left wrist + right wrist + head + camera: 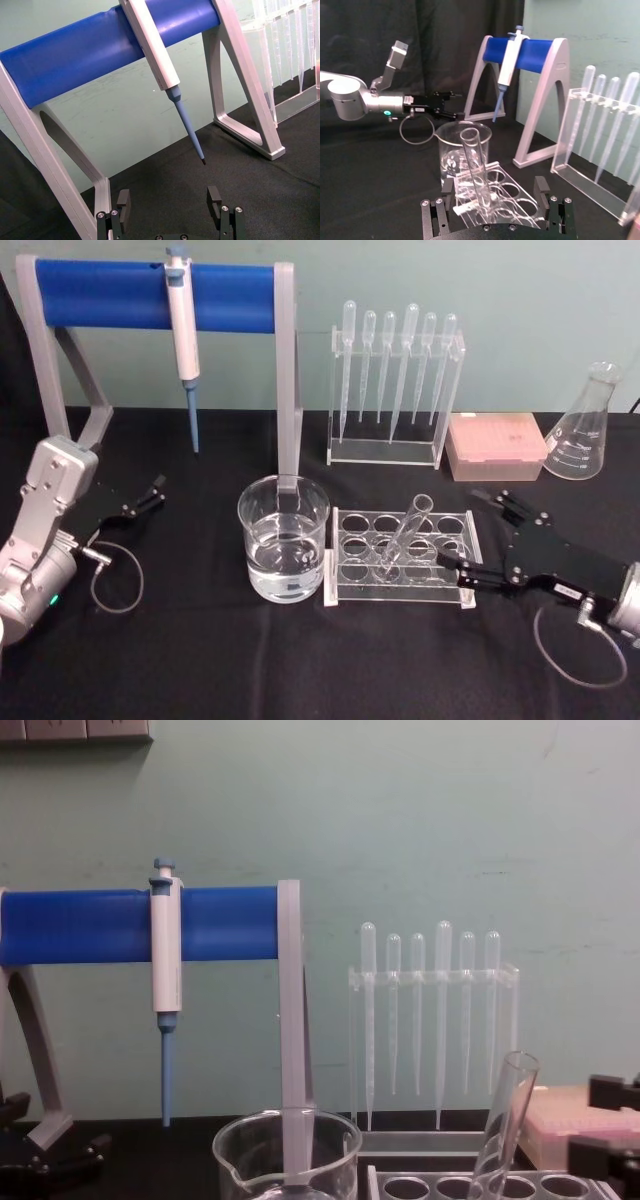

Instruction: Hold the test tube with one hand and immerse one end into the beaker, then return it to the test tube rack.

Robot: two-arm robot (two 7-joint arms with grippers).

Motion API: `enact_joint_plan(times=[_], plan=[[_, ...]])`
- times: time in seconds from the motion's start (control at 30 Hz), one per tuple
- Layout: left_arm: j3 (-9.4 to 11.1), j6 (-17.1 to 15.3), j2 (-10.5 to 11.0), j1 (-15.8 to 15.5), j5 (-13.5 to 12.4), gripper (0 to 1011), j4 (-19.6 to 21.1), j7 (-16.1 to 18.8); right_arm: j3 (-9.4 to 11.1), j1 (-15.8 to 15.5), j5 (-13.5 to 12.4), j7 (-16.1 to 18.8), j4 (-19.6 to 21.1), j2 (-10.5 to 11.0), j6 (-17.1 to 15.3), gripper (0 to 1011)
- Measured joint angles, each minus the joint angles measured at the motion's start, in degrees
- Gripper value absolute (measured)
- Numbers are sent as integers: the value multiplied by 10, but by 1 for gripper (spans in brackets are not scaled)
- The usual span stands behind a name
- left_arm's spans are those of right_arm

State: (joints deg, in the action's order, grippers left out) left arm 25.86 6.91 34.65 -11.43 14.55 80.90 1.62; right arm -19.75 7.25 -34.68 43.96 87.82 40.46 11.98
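A black cloth covers the surface (200, 660), with a pale green wall (500, 290) behind it. Near the middle stands a wide clear glass beaker (283, 540) with a pour spout, about half full of clear liquid.

Just beside the beaker, on the robot's right, lies a clear plastic rack (345, 585) with round holes. The long clear glass test tube (402, 538) sits in one hole, rounded end down. It leans with its open rim tipped away from the beaker, probably because the hole is wider than the tube.

Beyond the rack from the beaker, the black two-fingered right claw (458, 527) hangs well above the table. Its fingers are spread wide and aimed at the tube, apart from the glass. It looks placed to close on the bare length above the rack. Smooth, slanted glass would likely need a grip matched to the lean.

On the beaker's other side, well apart, the left claw (158, 490) is spread and empty. Behind the beaker, a grey stand (110, 295) with a blue bar carries a white, blue-tipped pipette (182, 330).
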Motion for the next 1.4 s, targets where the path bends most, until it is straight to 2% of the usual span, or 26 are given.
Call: enact_joint_plan(times=[0.3,0.67,0.9,1.13,1.33,1.4], plan=[[0,0,0,0,0,1000,0,0,-25,28,2,12,-11,-22,-12,1003],[0,0,0,0,0,1000,0,0,-49,52,13,8,-22,-42,-23,1002],[0,0,0,0,0,1000,0,0,-59,60,25,-5,-22,-47,-29,1003],[0,0,0,0,0,1000,0,0,-58,60,25,-5,-22,-47,-29,999],[0,0,0,0,0,1000,0,0,-57,59,23,-4,-21,-47,-29,887],[0,0,0,0,0,1000,0,0,-57,59,23,-4,-21,-47,-28,820]])
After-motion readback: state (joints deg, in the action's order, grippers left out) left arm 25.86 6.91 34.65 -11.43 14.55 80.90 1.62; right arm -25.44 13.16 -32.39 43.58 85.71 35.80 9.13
